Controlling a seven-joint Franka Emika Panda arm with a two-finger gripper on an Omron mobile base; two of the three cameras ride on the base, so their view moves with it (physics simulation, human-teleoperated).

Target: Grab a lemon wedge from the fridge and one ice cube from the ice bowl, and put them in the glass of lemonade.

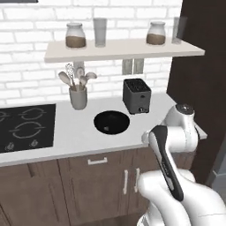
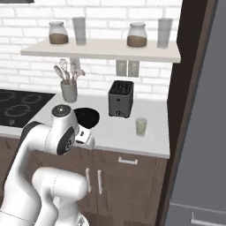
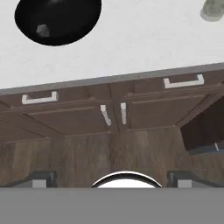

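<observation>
Gripper [image 3: 112, 177] fingers spread wide, nothing in them — hanging out in front of the counter [image 2: 128, 137] edge. Ice bowl [image 2: 87, 116] sits just past it with one ice cube [image 3: 42, 29] inside; glass of lemonade [image 2: 141, 126] is off right, near the toaster [image 2: 120, 98].

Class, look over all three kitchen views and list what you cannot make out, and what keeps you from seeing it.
- Fridge interior, right base view: its grey door hides any lemon wedge.
- Glass of lemonade, hand view: cut off by the top edge.
- Ice cube in the ice bowl, hand view: too small to tell its shape.
- Ice bowl's near rim, right base view: behind the arm.
- Pincer, hand view: fingertips barely clear the bottom band.
</observation>
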